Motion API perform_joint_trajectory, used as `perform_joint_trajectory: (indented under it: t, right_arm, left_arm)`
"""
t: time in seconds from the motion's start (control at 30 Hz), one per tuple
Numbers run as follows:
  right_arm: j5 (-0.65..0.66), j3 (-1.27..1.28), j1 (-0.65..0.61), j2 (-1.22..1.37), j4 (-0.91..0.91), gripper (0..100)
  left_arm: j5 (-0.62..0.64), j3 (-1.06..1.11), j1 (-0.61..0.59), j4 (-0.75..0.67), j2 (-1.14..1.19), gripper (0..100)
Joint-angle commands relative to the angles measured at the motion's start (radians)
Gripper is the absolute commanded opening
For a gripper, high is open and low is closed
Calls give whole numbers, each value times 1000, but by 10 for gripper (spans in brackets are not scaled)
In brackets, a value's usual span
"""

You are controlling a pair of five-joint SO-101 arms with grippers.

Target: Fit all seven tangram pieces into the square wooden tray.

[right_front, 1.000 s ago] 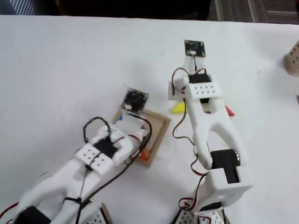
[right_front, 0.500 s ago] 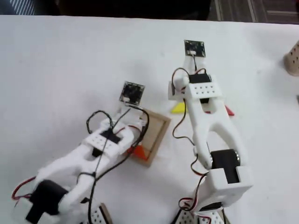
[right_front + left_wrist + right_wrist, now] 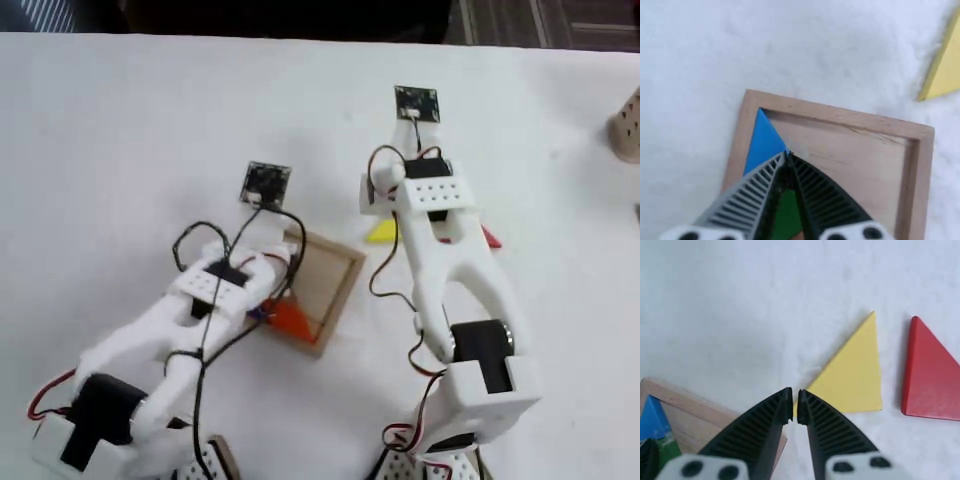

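White table (image 3: 150, 130); dark beyond far edge, perhaps slatted floor (image 3: 560, 20).

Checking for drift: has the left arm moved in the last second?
Yes. The left arm swung left, its camera board now clear of the wooden tray.

One square wooden tray (image 3: 840, 116). Six tangram pieces, one of each colour: blue piece (image 3: 762, 142), green piece (image 3: 787, 215), orange piece (image 3: 290, 318), purple piece, yellow triangle (image 3: 855, 377), red triangle (image 3: 927, 382). Two robot arms: left arm (image 3: 160, 345), right arm (image 3: 445, 270). One perforated beige object (image 3: 628, 125).
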Motion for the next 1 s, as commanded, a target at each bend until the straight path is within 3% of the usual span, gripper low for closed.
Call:
perform_joint_trajectory:
  t: [0.0, 0.67, 0.97]
  right_arm:
    - [-2, -46, -4, -13, 10, 25]
    - [-2, -48, -4, -15, 10, 25]
    - [-2, -48, -4, -15, 10, 25]
  left_arm:
    - [8, -46, -13, 8, 1, 23]
    - [14, -52, -30, 41, -1, 23]
    - [15, -74, -19, -75, 10, 23]
